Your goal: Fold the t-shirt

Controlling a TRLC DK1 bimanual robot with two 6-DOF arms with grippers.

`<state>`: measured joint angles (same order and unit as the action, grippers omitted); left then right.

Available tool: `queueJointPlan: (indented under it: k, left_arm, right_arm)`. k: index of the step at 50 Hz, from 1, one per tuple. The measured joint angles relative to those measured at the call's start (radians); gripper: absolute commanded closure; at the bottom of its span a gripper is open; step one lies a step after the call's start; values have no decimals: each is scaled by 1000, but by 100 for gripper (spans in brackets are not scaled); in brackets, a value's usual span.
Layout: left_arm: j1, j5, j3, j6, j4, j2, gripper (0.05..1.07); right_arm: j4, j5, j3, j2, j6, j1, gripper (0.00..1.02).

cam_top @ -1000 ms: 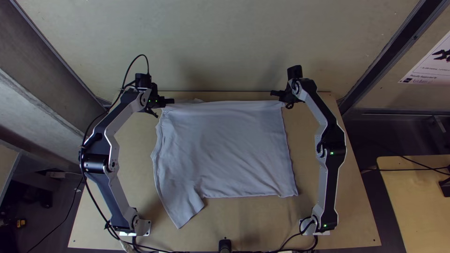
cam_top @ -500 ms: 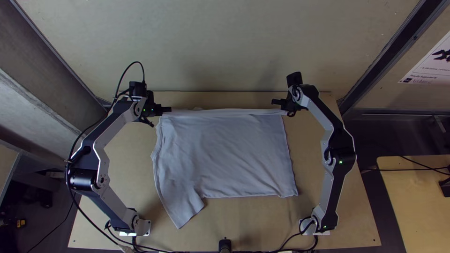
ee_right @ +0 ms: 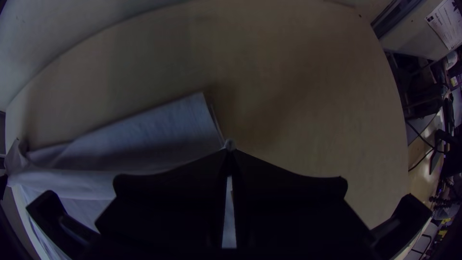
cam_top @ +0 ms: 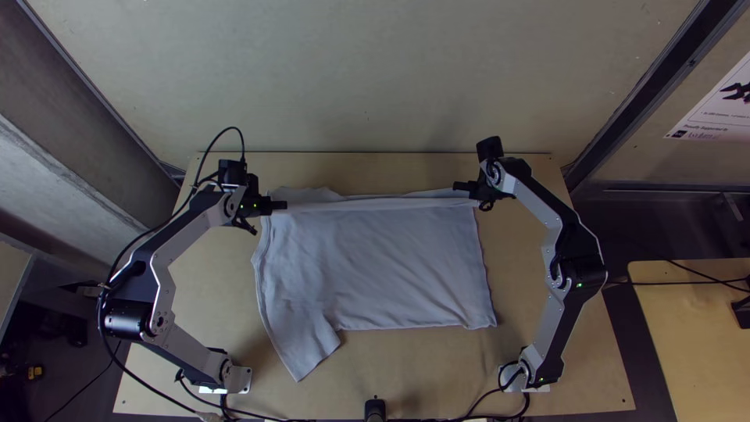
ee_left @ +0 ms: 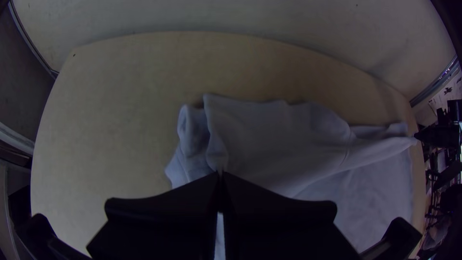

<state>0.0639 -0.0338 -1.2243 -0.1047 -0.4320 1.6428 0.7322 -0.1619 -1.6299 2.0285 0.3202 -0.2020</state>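
The left gripper (ee_left: 220,175) and right gripper (ee_right: 229,149) are pinching shirt (cam_top: 375,266) between closed jaws. They are holding 2 ends, likely for folding evenly.

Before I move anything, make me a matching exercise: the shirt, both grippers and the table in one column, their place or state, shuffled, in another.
1. t-shirt
2. left gripper
3. right gripper
4. table

A. pinches cloth at the top view's right
B. light wood, beneath the cloth
C. pale, with a narrow band drawn between two grippers
D. pinches cloth at the top view's left

Right pairs: 1-C, 2-D, 3-A, 4-B
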Motion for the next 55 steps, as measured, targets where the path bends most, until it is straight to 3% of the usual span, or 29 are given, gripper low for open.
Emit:
queueJointPlan:
  k: [31, 33, 35, 40, 41, 44, 47, 51, 55]
  left_arm:
    - [14, -3, 262, -10, 127, -94, 104]
    - [14, -3, 279, -13, 148, -91, 94]
    - [15, -3, 289, -18, 164, -85, 71]
    - [13, -3, 297, -31, 172, -69, 16]
    - [13, -4, 297, -34, 171, -67, 9]
    - [8, -4, 293, -39, 159, -65, 10]
    - [1, -8, 279, -46, 135, -64, 10]
    - [-12, -7, 270, -53, 124, -64, 10]
    - [-32, -5, 261, -53, 109, -64, 10]
  right_arm:
    - [-96, -5, 187, -41, 0, -6, 100]
    - [-100, -6, 191, -41, 0, -6, 100]
    - [-103, -7, 191, -41, 0, -6, 96]
    - [-103, -7, 192, -43, 0, -6, 56]
    - [-101, -7, 192, -44, 0, -6, 47]
    - [-93, -8, 201, -54, 0, -6, 32]
    - [-65, -8, 214, -76, 0, -6, 30]
    - [-50, -8, 235, -113, 0, -6, 19]
    - [-47, -8, 264, -167, 0, -6, 15]
